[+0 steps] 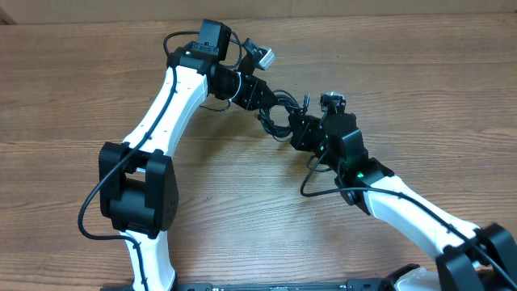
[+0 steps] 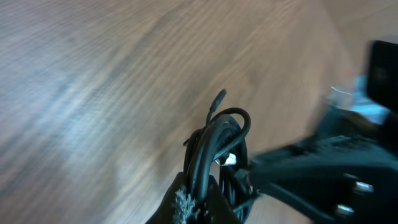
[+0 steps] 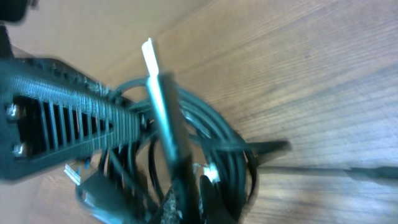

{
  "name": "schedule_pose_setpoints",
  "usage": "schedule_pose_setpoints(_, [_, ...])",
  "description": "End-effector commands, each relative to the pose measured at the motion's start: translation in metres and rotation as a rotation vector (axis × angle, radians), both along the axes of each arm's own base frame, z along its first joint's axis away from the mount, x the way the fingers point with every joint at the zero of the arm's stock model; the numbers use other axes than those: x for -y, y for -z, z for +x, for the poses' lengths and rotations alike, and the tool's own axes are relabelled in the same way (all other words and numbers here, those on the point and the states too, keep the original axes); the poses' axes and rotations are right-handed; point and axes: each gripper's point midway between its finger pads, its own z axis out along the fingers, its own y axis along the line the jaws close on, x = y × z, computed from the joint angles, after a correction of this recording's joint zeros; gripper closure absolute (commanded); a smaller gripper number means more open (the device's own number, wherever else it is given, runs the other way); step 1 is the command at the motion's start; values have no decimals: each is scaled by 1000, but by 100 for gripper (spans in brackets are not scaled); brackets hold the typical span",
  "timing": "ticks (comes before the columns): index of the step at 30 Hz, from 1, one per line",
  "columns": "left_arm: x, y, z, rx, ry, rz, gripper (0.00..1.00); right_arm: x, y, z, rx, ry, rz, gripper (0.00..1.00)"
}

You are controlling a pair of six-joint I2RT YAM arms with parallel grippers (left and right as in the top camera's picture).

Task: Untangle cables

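The cables (image 1: 279,113) are a tangled bundle of thin black cords hanging between my two grippers over the middle of the table. My left gripper (image 1: 266,107) comes in from the upper left. In the left wrist view it (image 2: 200,205) is shut on a few strands of the bundle (image 2: 219,146), and one plug tip (image 2: 217,99) sticks up. My right gripper (image 1: 297,129) meets the bundle from the lower right. In the right wrist view it (image 3: 194,200) is shut on one cord whose pale-tipped plug (image 3: 151,56) points upward out of the loops (image 3: 214,140).
Wooden table (image 1: 404,73) all around. The two grippers stand almost touching: the right gripper's ribbed body (image 2: 317,168) fills the right of the left wrist view, and the left gripper's body (image 3: 62,127) fills the left of the right wrist view. A thicker arm cord (image 1: 311,184) loops beside the right wrist.
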Motion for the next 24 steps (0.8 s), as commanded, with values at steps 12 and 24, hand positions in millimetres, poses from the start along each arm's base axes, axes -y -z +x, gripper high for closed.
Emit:
schedule_pose_setpoints(12, [45,-32,-17,198,243,-149,96,-14,-13,-37,-44,-184,-16,96])
schedule_pose_setpoints(24, [55,-28,-37,-15,169,-140,96,18,-14,-5,41,43,-115,96])
